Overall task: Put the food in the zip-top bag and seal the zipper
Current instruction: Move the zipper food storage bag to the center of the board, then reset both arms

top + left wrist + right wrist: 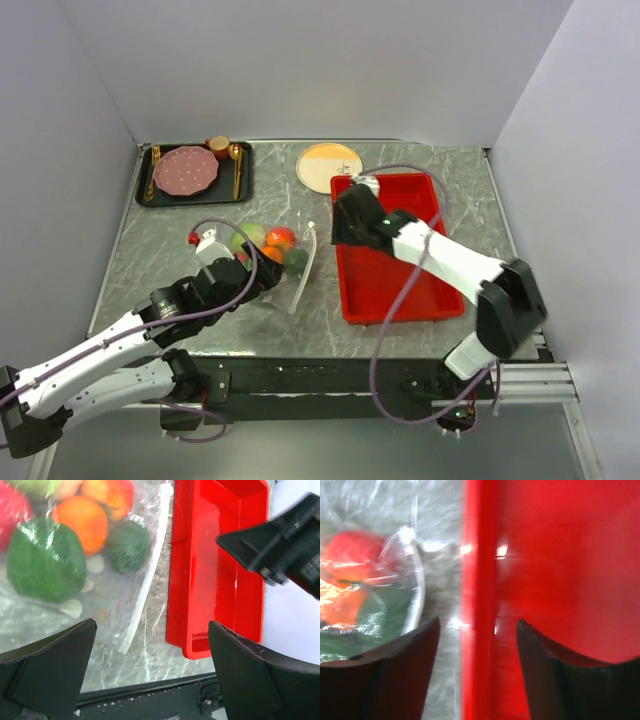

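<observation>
Zip-top bag (102, 602) lies flat on surface (150, 250), just left of red tray (400, 285); clear and crinkled. Food (45, 555) inside: red, orange, greens. Zipper (145, 587) pale, bowed, towards tray. Left jaws spread, empty; right jaws spread over tray rim.

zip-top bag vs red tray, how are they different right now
The zip-top bag is clear and crinkly; the red tray is opaque and rigid-looking. The bag holds the food; the tray's visible floor is bare. The bag is smaller than the tray. Both lie side by side on the table.
</observation>
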Motion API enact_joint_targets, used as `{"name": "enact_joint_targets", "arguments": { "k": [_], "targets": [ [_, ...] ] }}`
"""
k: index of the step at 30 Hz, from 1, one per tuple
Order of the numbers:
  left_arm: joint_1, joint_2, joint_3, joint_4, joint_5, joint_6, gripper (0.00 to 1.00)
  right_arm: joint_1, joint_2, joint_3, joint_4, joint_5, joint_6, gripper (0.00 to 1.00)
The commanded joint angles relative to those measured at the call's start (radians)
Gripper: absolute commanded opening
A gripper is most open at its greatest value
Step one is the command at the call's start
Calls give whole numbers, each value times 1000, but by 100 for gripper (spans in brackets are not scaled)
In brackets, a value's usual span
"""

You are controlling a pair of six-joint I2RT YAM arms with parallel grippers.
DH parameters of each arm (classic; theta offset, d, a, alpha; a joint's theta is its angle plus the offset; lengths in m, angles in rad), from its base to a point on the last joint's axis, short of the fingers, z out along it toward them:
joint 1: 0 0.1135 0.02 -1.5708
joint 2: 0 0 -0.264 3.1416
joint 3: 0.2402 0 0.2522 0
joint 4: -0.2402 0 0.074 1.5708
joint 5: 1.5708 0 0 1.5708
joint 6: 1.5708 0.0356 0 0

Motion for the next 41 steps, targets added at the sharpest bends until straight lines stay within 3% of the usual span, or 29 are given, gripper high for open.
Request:
{"name": "enact_joint_targets", "arguments": {
  "k": [1,2,5,13,19,26,28,30,41],
  "targets": [
    [3,69,116,37,-20,121,99,-50,-191,-124,111,119,2,82],
    [3,80,128,37,-34,138,99,-55,-222,-167,120,142,-3,89],
    [1,115,173,59,-51,210,99,-93,-332,-239,154,153,-11,94],
    [3,170,274,122,-94,396,99,-196,-559,-396,168,254,-11,99],
    [43,304,440,47,-220,511,99,-297,-723,-509,165,321,-34,100],
    [357,341,454,146,10,622,99,-467,-790,-532,120,312,20,100],
    [454,328,418,188,47,646,99,-495,-776,-522,71,390,139,100],
    [516,327,388,240,65,681,99,-503,-767,-525,107,415,117,100],
    [616,321,308,358,44,746,100,-501,-759,-572,205,524,101,100]
  ]
}}
